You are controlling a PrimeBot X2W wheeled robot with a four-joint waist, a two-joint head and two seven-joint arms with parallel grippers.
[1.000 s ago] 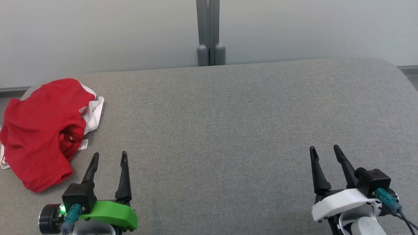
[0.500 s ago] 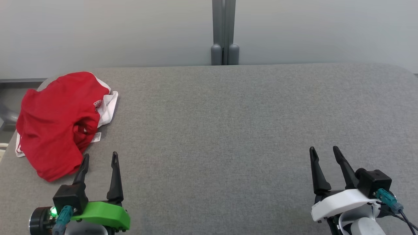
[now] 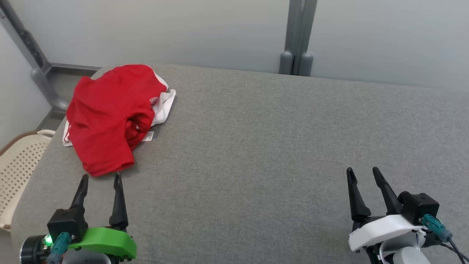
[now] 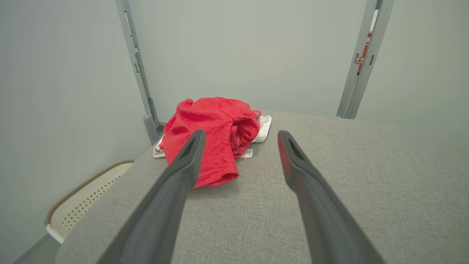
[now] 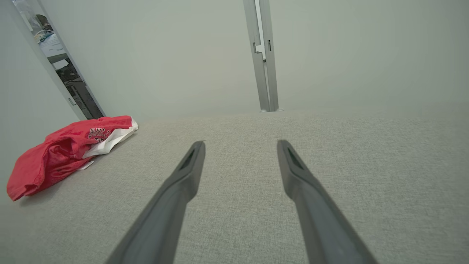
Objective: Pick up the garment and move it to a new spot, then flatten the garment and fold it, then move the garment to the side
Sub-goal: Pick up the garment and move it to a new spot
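The red garment [image 3: 106, 121] is bunched at the far left of the table [image 3: 256, 146], just past the left end effector [image 3: 101, 176], which is spread and empty; the right end effector [image 3: 362, 169] is spread too. It is judged soft, light and floppy, best pinched at its near hem.

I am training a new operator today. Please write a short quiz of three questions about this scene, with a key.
1. True or false: the left hand already grips the red garment.
2. Which hand is nearer to the garment? A) left hand B) right hand
3. Fill in: beside the left end of the grey table is a cream perforated ____.
Key: 1 false; 2 A; 3 basket.
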